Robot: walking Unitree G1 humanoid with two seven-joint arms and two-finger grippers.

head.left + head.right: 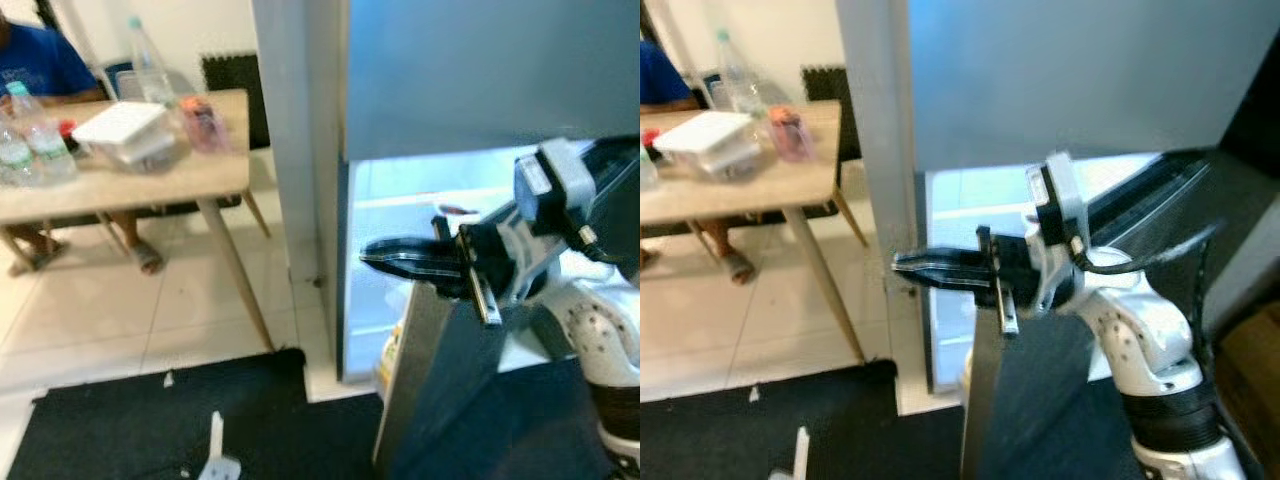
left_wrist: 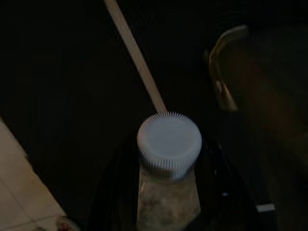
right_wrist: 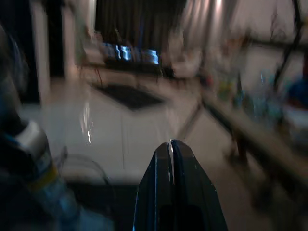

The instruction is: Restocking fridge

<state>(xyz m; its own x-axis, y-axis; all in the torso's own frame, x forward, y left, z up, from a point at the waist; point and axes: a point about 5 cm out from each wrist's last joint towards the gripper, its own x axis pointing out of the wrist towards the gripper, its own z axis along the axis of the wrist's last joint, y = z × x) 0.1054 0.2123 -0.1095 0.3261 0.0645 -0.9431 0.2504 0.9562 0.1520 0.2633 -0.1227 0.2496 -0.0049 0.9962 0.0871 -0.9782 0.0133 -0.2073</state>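
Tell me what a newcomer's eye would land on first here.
First the right gripper, fingers pressed together, held out in front of the lit, open fridge. Next, the left gripper grips a white-capped bottle in the dark. To the robot's left, a wooden table carries bottles and a white container.

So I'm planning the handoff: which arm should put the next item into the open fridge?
Probably left. The left pincer holds a white-capped bottle, ready to place. The right pincer is shut and empty, at the fridge door edge, likely keeping it open.
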